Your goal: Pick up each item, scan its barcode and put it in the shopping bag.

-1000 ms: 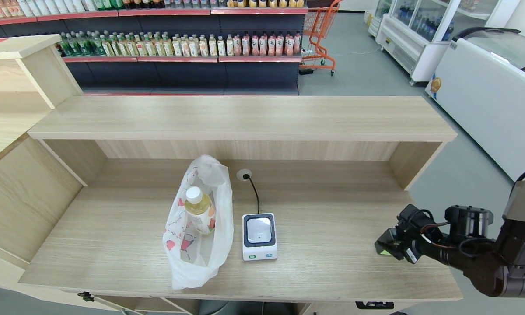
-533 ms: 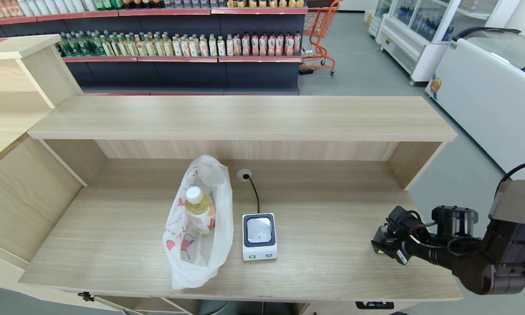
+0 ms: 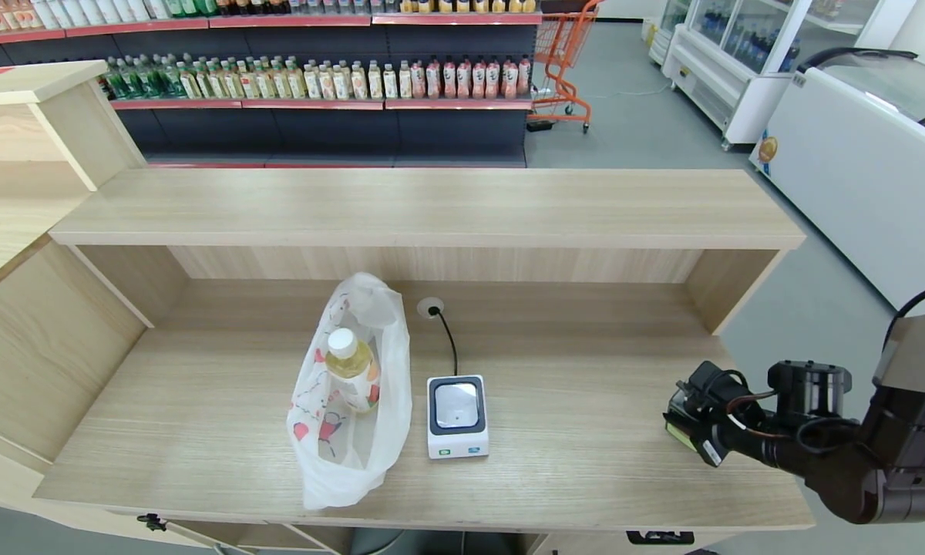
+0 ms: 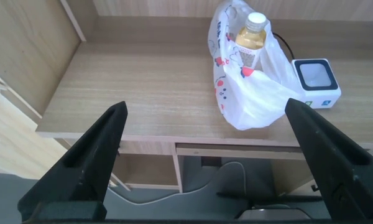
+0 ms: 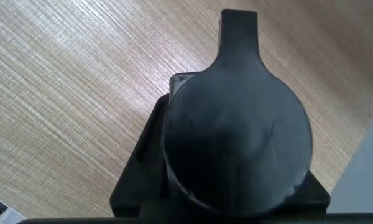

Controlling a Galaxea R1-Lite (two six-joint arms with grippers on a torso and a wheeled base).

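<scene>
A bottle (image 3: pixel 351 368) stands in the open bag (image 3: pixel 354 462) on the desk (image 3: pixel 586 401), just left of the scanner (image 3: pixel 456 416). The left gripper (image 4: pixel 206 109) hangs released before the desk's near edge. The right gripper (image 3: pixel 686 432) sits low over the desk's right end, well apart from the scanner; it is closed on an object.

Our left gripper (image 4: pixel 205 109) spreads wide at the frame's edges; a drink bottle (image 4: pixel 250 38) sits in the shopping bag (image 4: pixel 252 96), barcode scanner (image 4: pixel 316 76) just beside.
</scene>
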